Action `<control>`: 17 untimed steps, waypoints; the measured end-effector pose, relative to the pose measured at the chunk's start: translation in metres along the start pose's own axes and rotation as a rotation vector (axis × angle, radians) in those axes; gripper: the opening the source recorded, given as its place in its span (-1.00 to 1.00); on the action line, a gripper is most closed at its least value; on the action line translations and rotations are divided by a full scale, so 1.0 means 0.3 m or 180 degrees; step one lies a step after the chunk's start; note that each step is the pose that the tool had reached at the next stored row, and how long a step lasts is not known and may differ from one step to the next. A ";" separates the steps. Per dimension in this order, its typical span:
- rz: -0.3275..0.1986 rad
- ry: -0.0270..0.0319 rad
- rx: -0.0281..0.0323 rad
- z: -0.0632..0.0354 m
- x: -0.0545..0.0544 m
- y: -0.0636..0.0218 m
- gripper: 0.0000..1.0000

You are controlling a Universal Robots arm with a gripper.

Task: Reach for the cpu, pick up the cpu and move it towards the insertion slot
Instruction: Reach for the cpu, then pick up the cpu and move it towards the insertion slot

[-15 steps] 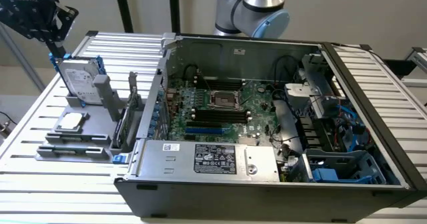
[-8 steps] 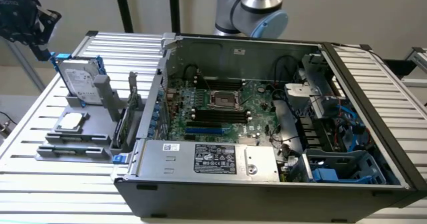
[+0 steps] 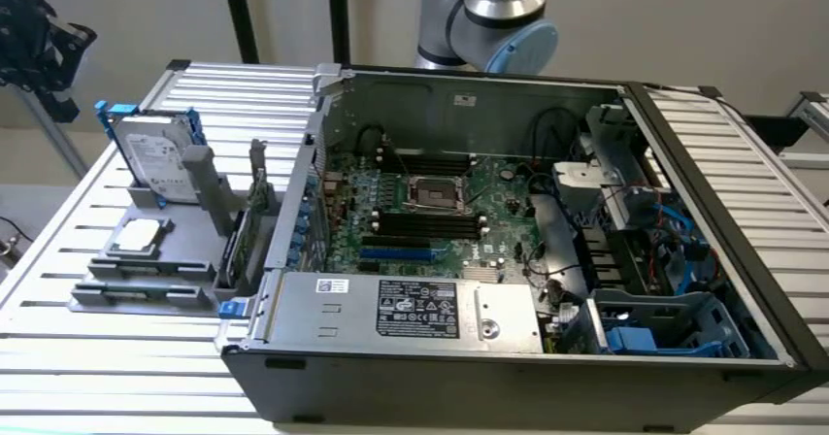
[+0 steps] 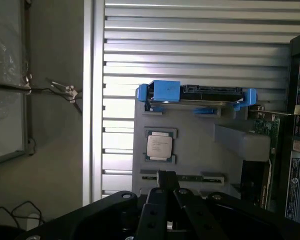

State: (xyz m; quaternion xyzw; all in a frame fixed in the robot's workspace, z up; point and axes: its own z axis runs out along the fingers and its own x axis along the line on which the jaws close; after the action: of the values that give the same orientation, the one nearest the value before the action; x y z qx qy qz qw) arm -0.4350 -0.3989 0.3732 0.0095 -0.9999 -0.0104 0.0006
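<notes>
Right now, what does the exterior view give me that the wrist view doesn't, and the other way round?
Exterior view: the insertion slot inside the open computer case, with the arm's joint behind the case. Wrist view: the claw, its black body in the foreground, pointed toward the grey holder. Both: the cpu lying flat in that holder, beside the blue-framed hard drive.

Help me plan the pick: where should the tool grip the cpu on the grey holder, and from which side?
Come from straight above and pinch the cpu by two opposite edges. It lies flat, top up, in the grey holder, so only its thin rim offers a grip. Its tabs seem to border two edges; the other two look freer.
</notes>
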 end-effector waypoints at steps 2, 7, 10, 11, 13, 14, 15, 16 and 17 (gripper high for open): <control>0.0000 0.0000 0.0000 0.000 0.000 0.000 -0.79; 0.0000 0.0000 0.0000 0.000 0.000 0.000 -0.79; 0.0000 0.0000 0.0000 0.000 0.000 0.000 -0.79; 0.0000 0.0000 0.0000 0.000 0.000 0.000 -0.79; 0.0000 0.0000 0.0000 0.000 0.000 0.000 -0.76; 0.0000 0.0000 0.0000 0.000 0.000 0.000 -0.65; 0.0000 0.0000 0.0000 0.000 0.000 0.000 -0.52; 0.0000 0.0000 0.0000 0.000 0.000 0.000 -0.40; 0.0000 0.0000 0.0000 0.000 0.000 0.000 -0.40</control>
State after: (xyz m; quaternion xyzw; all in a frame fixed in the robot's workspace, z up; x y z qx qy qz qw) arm -0.4350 -0.3989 0.3732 0.0095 -0.9999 -0.0104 0.0006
